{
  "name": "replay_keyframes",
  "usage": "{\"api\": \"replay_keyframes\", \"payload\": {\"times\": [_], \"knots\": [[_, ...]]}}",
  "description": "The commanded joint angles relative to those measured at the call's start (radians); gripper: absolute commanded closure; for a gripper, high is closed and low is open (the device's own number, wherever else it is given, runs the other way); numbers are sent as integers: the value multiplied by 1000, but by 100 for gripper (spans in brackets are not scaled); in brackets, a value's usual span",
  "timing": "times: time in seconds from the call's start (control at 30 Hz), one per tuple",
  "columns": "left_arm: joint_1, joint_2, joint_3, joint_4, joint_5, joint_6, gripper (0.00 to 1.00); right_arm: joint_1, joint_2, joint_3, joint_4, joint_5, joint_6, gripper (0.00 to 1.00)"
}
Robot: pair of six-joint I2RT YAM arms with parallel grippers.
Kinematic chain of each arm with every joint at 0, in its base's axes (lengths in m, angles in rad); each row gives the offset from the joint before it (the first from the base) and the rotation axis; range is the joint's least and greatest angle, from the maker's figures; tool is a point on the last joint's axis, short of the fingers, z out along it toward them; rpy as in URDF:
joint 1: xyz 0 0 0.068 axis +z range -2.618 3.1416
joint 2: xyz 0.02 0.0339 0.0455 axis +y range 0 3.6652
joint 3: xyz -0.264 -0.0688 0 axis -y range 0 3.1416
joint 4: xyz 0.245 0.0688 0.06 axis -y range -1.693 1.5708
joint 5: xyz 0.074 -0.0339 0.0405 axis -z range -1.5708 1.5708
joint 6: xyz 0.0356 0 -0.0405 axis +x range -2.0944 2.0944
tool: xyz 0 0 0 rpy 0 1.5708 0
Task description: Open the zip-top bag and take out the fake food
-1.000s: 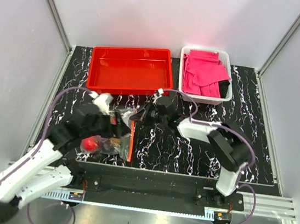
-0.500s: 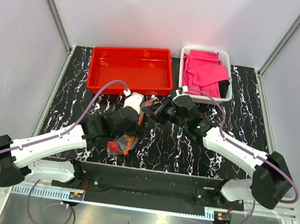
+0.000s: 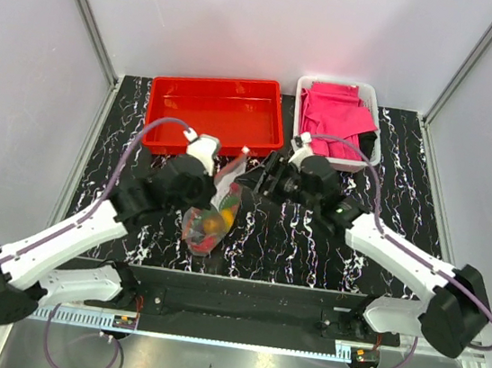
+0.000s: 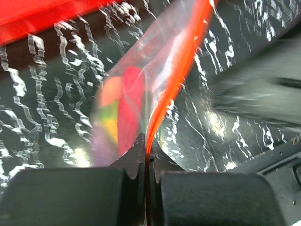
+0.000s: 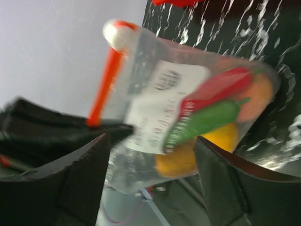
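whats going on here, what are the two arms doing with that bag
The left pincer is shut on the red-orange zip strip of the zip-top bag and holds the bag up by that edge. The right pincer is open, with both fingers on the same side of the bag, not gripping it. The fake food is inside the bag; none of it lies out on the table yet.

The zip-top bag is seen as clear, crinkled plastic film with a smooth red-orange zip strip. The fake food appears as smooth, glossy plastic. A polished marbled finish is shown by the table; the red tray is shiny plastic.
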State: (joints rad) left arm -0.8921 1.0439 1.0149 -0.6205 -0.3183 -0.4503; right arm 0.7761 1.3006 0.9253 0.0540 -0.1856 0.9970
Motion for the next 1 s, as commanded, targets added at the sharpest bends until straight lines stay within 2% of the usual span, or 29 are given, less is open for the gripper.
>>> {"api": "replay_keyframes", "payload": {"times": [0.0,0.1,0.13,0.2,0.3,0.4,0.63,0.87,0.97], "knots": [[99,-128,24,1,203,87,100,-60,-95,52,-145,-98,-425,13],[160,-168,22,-18,318,122,100,-81,-158,37,-164,-90,-574,1],[173,-176,22,-19,393,131,100,-90,-182,23,-161,-97,-615,0],[194,-185,22,-24,438,142,100,-97,-189,9,-126,-211,-760,0],[205,-186,25,-28,511,160,100,-95,-201,14,-105,-339,-894,0],[211,-186,33,-25,611,170,100,-98,-228,-2,-31,-428,-968,0],[214,-196,51,-19,742,186,100,-147,-247,-51,70,-581,-1031,0],[217,-196,50,-4,831,194,100,-202,-187,-36,182,-781,-928,0],[217,-199,51,11,855,194,100,-204,-147,-23,198,-839,-907,5]]}}
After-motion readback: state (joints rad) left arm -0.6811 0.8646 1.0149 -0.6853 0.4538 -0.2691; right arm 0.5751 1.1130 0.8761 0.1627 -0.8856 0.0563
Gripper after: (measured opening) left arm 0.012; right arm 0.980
